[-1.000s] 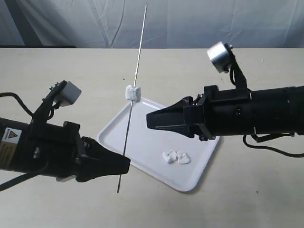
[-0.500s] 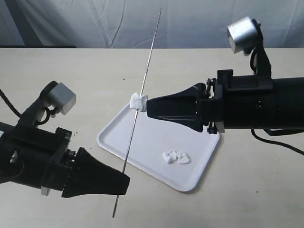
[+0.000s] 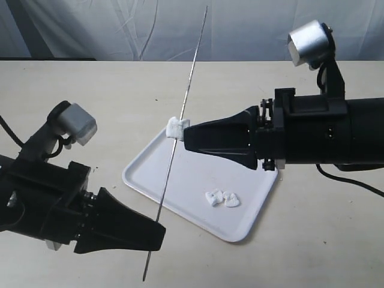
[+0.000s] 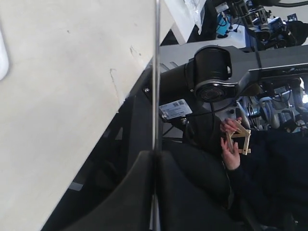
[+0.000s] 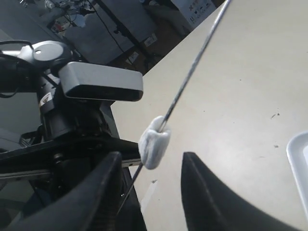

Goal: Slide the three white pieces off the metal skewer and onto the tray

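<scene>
- Left jaws are clamped shut on the metal skewer (image 3: pixel 186 99) near its low end. The rod tilts up over the tray (image 3: pixel 198 174).
- One white piece (image 3: pixel 174 128) sits approx. midway up the rod, by the tray's far corner in the exterior view. The other pieces (image 3: pixel 222 198) lie clustered on the tray.
- Right jaws stand part open, tips just beside that piece, one either side of it.
- We judge the step as stripping this piece: close the right jaws lightly, w/o squashing the soft chunk.
- We'd then draw the rod back along its own axis, so it doesn't bend.
- We'd open only w/ the piece over the tray, not the surface (image 3: pixel 108 90).
</scene>
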